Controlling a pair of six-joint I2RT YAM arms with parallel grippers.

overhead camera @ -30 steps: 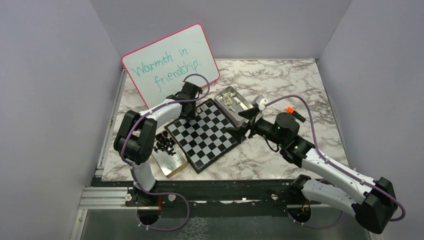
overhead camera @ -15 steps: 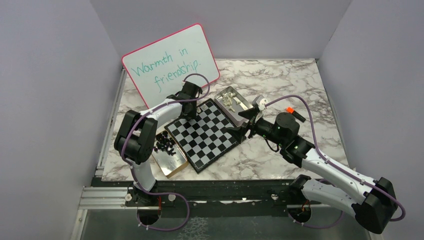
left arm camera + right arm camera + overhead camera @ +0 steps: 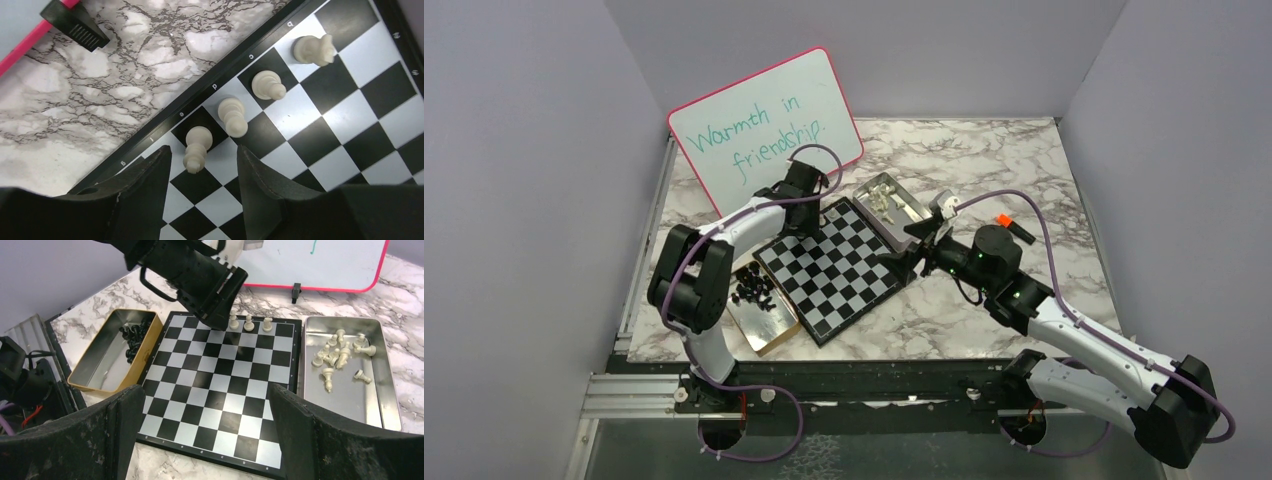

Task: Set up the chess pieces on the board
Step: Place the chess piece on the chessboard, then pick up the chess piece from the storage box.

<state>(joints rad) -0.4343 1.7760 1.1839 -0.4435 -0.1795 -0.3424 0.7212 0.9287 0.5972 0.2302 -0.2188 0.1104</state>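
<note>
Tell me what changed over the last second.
The left arm's elbow swung slightly to the left, and the left hand stayed about where it was, its jaws open around a cream piece standing on the board. The left hand let go of that piece. The right hand, the board, the tin of cream pieces and the tin of black pieces stayed put.

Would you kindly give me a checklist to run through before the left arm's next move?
1. Left tool open, fingers clear of the cream piece on e: ok.
2. Its base on the e square: ok.
3. Right tool open, empty: ok.
4. Cream pieces available in the silver tin: ok.
5. Black pieces placed on the board: not ok, they lie in the gold tin.
</note>
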